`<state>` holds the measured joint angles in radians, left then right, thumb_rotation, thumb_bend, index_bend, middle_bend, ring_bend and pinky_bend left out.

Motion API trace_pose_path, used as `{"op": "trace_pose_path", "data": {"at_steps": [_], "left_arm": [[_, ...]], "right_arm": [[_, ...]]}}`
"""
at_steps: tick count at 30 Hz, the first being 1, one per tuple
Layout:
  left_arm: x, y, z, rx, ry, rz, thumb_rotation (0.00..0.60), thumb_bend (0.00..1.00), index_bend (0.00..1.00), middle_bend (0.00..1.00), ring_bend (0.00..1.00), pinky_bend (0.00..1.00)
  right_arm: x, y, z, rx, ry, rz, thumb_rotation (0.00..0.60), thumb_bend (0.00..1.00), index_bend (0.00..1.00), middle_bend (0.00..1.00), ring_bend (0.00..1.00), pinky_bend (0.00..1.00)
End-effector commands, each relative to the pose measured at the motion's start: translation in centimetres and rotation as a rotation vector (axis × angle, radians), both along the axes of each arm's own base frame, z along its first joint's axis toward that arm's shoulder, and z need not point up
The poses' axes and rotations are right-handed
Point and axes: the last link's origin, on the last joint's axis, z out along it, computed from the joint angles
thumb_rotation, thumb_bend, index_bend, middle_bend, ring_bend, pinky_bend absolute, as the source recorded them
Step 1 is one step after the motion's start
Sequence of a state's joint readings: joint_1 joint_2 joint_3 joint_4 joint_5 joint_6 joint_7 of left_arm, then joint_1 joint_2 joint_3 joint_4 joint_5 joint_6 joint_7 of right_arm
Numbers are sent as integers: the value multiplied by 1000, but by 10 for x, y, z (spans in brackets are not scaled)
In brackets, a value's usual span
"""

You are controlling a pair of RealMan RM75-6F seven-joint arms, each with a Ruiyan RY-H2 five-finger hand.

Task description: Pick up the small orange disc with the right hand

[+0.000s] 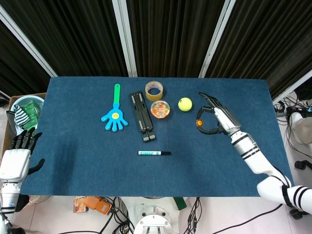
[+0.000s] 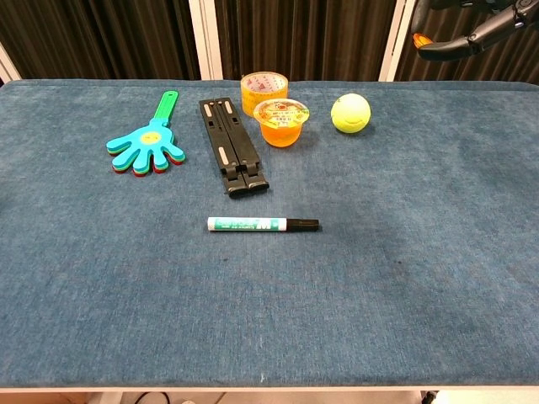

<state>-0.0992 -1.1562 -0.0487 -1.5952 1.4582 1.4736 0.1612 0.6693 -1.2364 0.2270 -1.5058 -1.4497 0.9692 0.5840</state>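
The small orange disc is pinched at the fingertips of my right hand, raised well above the blue table. In the chest view the disc shows near the top edge, held by dark fingers, with most of the hand cut off by the frame. My left hand hangs off the table's left front corner, fingers apart and holding nothing. It does not show in the chest view.
On the blue table lie a yellow ball, an orange jelly cup, a tape roll, a black folded stand, a blue hand clapper and a green marker. A box of items sits at far left.
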Motion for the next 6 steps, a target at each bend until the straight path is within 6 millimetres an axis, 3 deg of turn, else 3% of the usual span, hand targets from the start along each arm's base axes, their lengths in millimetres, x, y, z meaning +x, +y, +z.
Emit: {"op": "trace_pose_path", "data": {"at_steps": [1, 6], "left_arm": [[0, 0, 1, 2, 2, -3, 600, 228, 122, 8, 0, 118], [0, 0, 0, 0, 1, 1, 600, 228, 123, 8, 0, 118]], "right_arm": [[0, 0, -1, 1, 7, 1, 600, 454, 629, 24, 83, 30], [-1, 0, -1, -2, 10, 1, 600, 455, 632, 24, 83, 33]]}}
